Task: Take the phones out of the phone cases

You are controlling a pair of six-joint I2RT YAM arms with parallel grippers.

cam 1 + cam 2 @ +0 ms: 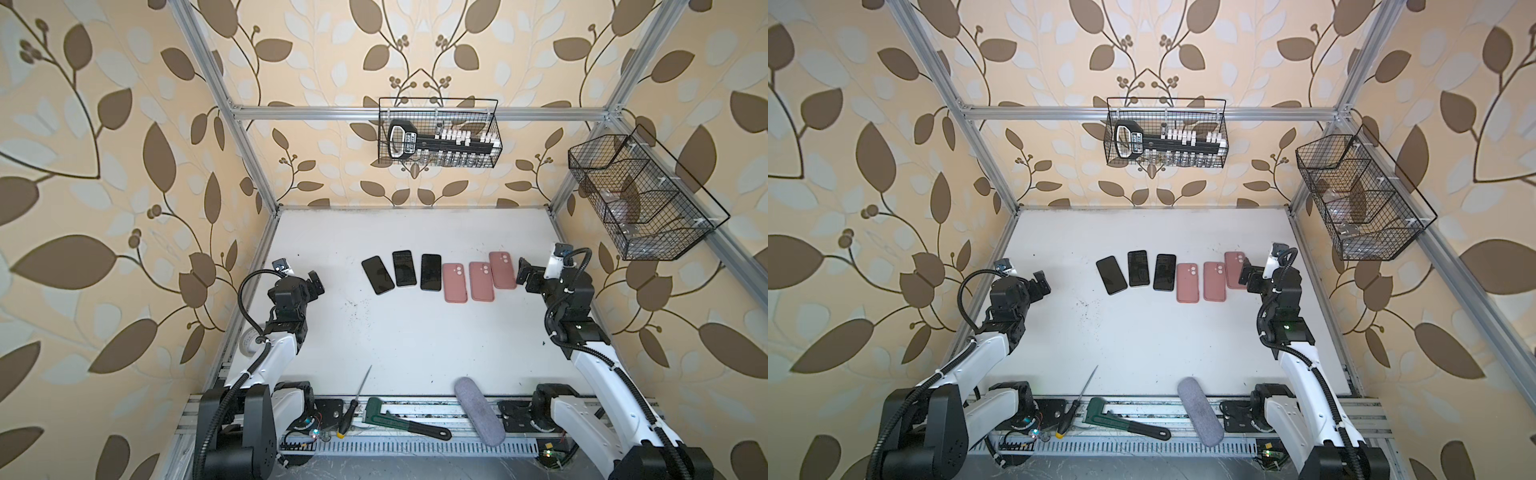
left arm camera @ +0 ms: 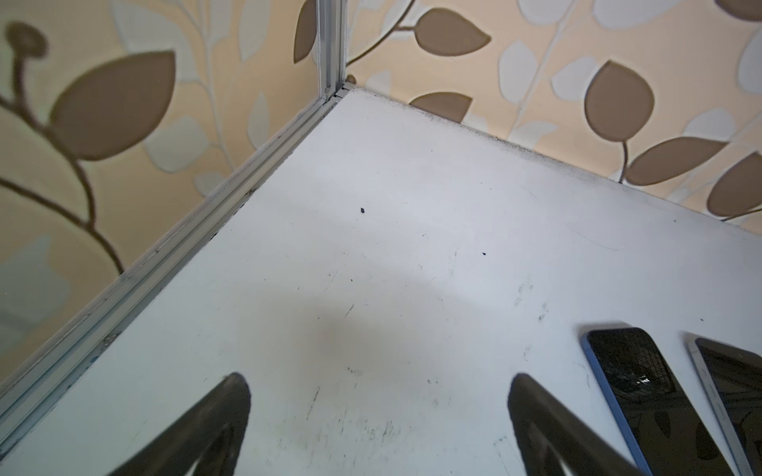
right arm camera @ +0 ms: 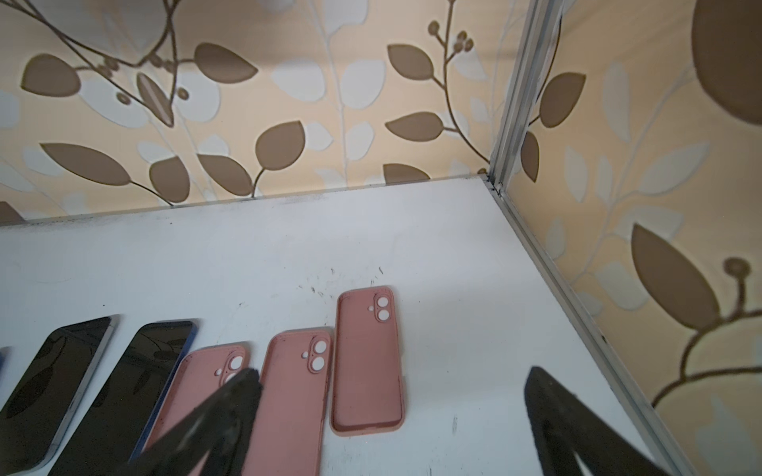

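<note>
Looking down on the desk (image 1: 415, 345), I see three pink phone cases in a row towards its right edge: the left case (image 1: 454, 282), the middle case (image 1: 481, 281) and the right case (image 1: 502, 270), which sits slightly nearer the far edge. In my right wrist view all three lie hollow side up, with nothing in them. Continuing the row towards the left edge, the left phone (image 1: 377, 275), middle phone (image 1: 404, 268) and right phone (image 1: 430, 272) lie bare, dark screens up. My right gripper (image 1: 524, 276) hovers just beside the right case, jaws spread wide, gripping nothing. My left gripper (image 1: 316, 283) hangs near the left edge, apart from the left phone, jaws equally wide and empty.
</note>
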